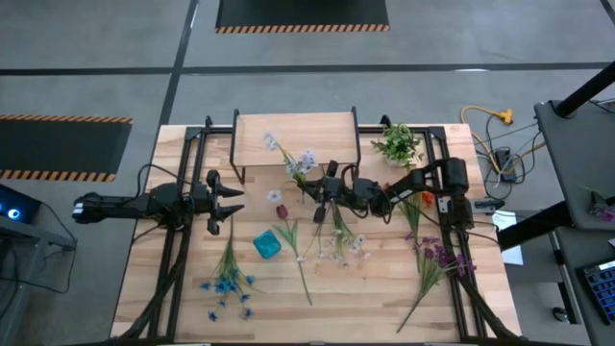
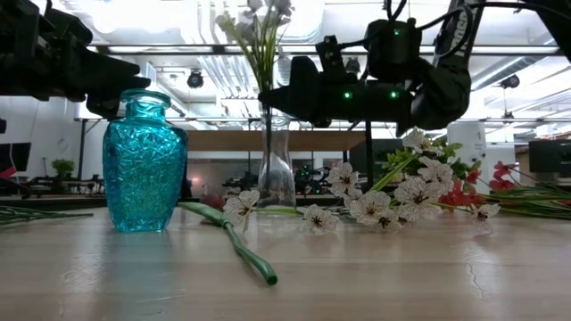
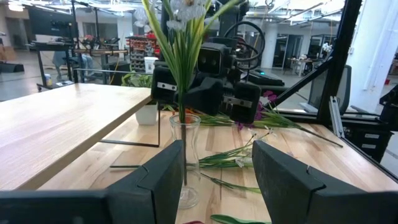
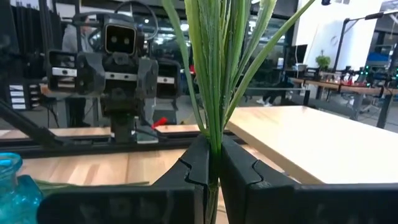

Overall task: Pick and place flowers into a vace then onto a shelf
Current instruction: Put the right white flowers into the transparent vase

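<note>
A bunch of flowers [image 2: 259, 36] with green stems and pale white-blue blooms stands upright, and my right gripper [image 1: 309, 185] is shut on its stems. Their lower end reaches down into a clear glass vase [image 2: 275, 174] on the table in front of the shelf [image 1: 296, 139]. My left gripper [image 1: 231, 199] hangs open at the table's left, level and pointing at the vase [image 3: 186, 162] with nothing between its fingers. A blue glass vase [image 1: 267, 244] stands near the middle. My right gripper pinches the flowers' green stems [image 4: 213, 134] between its two fingers, below the leaves. The fingers [image 4: 239, 171] come in about level from the table's right and lie across the upright stems. The bunch stands upright with its lower end [image 3: 185, 155] inside the clear vase.
Loose flowers lie on the table: blue ones [image 1: 229, 279] near left, white ones [image 1: 341, 240] in the middle, purple ones [image 1: 437, 258] at the right, a pink one [image 1: 282, 213]. A leafy potted plant [image 1: 397, 144] stands right of the shelf.
</note>
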`<state>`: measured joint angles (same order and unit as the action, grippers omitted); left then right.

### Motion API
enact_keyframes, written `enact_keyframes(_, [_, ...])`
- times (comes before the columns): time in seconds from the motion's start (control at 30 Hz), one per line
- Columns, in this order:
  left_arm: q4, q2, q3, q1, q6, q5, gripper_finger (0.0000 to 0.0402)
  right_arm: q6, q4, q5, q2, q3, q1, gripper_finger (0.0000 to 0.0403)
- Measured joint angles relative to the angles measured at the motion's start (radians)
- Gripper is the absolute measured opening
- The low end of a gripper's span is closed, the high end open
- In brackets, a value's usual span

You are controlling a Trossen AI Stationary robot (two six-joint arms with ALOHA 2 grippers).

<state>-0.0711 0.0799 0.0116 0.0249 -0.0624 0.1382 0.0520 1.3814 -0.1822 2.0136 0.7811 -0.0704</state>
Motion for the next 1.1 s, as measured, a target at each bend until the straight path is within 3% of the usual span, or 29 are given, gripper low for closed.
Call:
enact_keyframes(0.57, [0.0,0.0,0.0,0.0,0.0,0.0,0.0174,-0.013,-0.159,0.0,-0.088,0.0,0.0,0.0017])
enact_keyframes(1.1, [0.0,0.0,0.0,0.0,0.0,0.0,0.0174,-0.027,-0.226,0.002,-0.122,0.0,0.014,0.0166])
